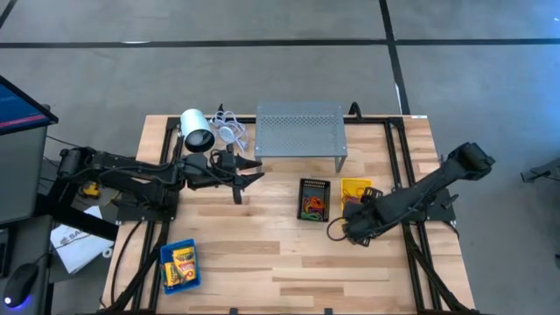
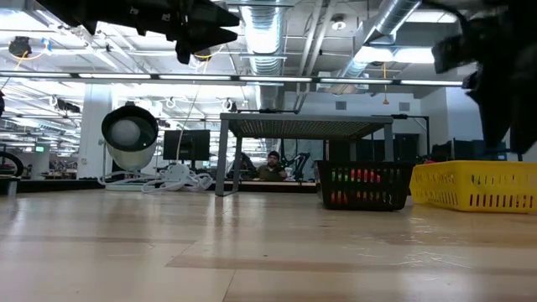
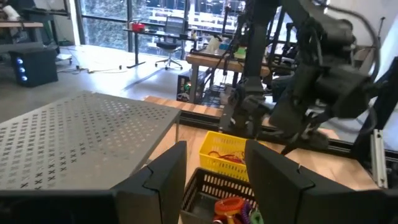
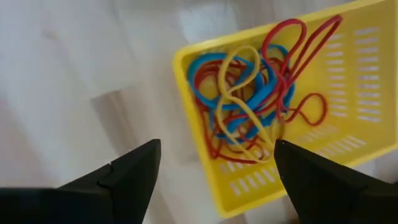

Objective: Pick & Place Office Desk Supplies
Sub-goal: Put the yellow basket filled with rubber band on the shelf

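Seen from overhead: right gripper (image 1: pixel 350 229), fingers apart and empty, poised over the near edge of the yellow bin (image 1: pixel 354 190) of tangled rubber bands (image 4: pixel 255 99), black bin (image 1: pixel 313 199) just beside, left gripper (image 1: pixel 249 174) part-open, empty, well apart beyond it.

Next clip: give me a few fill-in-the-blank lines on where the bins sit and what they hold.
1. The crayon boxes lie in the ____ bin.
2. The black bin stands directly left of the ____ bin.
3. The right end effector, open, hangs over the rim of the bin holding a tangle of rubber ____.
4. The metal stand stands at the table's ____ edge.

Missing words: blue; yellow; bands; far
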Tool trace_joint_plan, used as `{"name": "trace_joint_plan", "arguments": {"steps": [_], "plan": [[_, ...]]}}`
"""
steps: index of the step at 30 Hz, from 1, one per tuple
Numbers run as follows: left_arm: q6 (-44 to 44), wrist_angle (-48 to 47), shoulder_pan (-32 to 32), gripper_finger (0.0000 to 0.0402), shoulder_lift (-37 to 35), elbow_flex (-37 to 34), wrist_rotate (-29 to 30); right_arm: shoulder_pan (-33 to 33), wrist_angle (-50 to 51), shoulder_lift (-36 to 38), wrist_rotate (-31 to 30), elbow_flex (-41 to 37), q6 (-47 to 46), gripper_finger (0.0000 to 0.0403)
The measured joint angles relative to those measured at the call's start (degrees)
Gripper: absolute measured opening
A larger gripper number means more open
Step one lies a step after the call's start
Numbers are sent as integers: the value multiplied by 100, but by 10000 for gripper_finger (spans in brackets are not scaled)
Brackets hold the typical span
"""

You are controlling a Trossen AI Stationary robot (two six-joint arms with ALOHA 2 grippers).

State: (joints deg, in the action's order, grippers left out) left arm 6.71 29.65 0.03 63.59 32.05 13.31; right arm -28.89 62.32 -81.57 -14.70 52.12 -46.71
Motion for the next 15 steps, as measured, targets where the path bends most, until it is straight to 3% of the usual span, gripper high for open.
{"name": "trace_joint_plan", "arguments": {"steps": [6,15], "plan": [[128,20,-9,159,0,0,-115,11,326,-474,-167,-2,215,309],[123,57,-7,159,0,0,-113,60,269,-471,-356,-2,233,309]]}}
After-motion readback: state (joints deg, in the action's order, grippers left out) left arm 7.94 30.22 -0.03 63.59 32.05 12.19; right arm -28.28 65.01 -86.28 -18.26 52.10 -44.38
